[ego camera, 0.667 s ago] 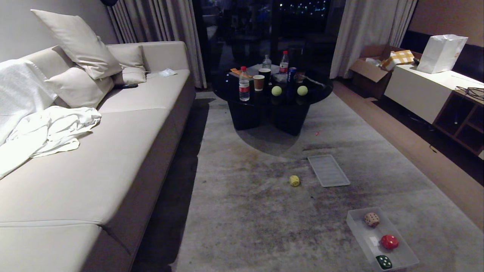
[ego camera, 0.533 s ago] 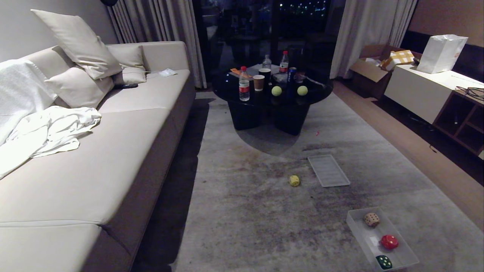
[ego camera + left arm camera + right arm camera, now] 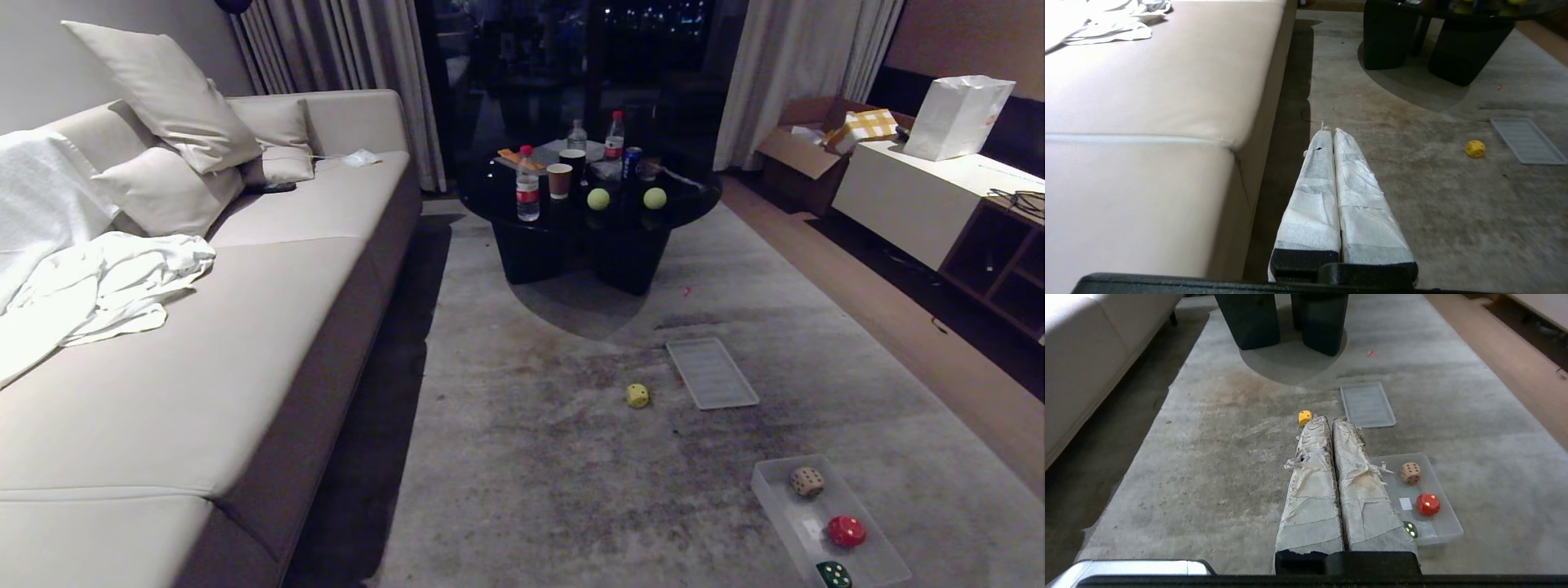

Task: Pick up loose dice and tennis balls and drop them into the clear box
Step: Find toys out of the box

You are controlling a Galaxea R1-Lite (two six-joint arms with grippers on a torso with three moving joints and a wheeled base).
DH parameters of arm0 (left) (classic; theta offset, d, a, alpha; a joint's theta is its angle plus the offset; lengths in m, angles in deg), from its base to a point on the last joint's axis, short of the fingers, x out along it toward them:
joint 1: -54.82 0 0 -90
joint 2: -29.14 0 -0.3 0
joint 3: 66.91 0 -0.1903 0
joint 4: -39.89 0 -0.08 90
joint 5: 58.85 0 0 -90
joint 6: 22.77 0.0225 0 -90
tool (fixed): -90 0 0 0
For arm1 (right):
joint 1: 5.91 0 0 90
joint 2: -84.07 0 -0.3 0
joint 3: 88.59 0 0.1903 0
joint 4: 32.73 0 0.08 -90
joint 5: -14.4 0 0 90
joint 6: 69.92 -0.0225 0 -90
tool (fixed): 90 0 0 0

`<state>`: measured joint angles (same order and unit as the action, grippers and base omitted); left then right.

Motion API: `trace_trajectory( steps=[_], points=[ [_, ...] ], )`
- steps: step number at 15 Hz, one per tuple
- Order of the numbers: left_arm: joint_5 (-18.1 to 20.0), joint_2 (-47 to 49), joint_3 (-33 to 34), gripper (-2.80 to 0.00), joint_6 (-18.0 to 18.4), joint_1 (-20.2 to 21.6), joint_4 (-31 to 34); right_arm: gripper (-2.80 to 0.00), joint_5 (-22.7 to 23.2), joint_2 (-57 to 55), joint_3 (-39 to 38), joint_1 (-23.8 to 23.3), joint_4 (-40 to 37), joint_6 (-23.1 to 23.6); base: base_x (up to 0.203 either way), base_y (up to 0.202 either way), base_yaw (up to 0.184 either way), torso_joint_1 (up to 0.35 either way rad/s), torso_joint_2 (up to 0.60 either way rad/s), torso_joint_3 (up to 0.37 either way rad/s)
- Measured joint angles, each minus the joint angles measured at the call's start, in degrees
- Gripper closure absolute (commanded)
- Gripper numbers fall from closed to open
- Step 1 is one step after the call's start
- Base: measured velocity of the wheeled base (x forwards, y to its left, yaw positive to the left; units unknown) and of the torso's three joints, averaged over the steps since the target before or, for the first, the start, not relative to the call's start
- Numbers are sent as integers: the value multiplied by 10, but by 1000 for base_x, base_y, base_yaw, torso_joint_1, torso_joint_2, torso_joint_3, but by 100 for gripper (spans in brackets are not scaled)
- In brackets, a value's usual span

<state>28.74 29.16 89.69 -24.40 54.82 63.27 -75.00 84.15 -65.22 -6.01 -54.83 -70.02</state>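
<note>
Nearest, on the floor at the right: clear box, shallow translucent plastic, rounded corners, on the mottled grey rug. Inside it, near to far: dark green die, glossy red die, beige die, all rounded cubes with dots, spaced apart. Right gripper held low over the rug, pointing forward, paper-wrapped fingers pressed together, nothing held; box just beside it. Left gripper same pose by the sofa edge, white-wrapped fingers clenched, empty. Neither arm shows in the head view. Farther out: yellow die loose on the rug, just beside a flat ribbed clear lid, not touching. Smooth beige sofa along the left, crumpled white cloth on it. Beyond: round glossy black coffee table with two fuzzy tennis balls near its front edge, apart from each other, beside water bottles and a paper cup.
</note>
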Motion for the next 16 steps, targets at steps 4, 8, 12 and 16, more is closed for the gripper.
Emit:
trace_trajectory(
  steps=[4, 8, 12, 16],
  points=[
    [0, 0, 0, 0, 0, 0, 0, 0, 0, 0, 0, 0, 0, 0, 185, 0, -1, 1, 5, 2],
    [0, 0, 0, 0, 0, 0, 0, 0, 0, 0, 0, 0, 0, 0, 183, 0, -1, 2, 3, 2],
    [0, 0, 0, 0, 0, 0, 0, 0, 0, 0, 0, 0, 0, 1, 183, 0, 0, 1, 0, 4],
    [0, 0, 0, 0, 0, 0, 0, 0, 0, 0, 0, 0, 0, 0, 181, 0, -1, 4, 2, 1]
  ],
)
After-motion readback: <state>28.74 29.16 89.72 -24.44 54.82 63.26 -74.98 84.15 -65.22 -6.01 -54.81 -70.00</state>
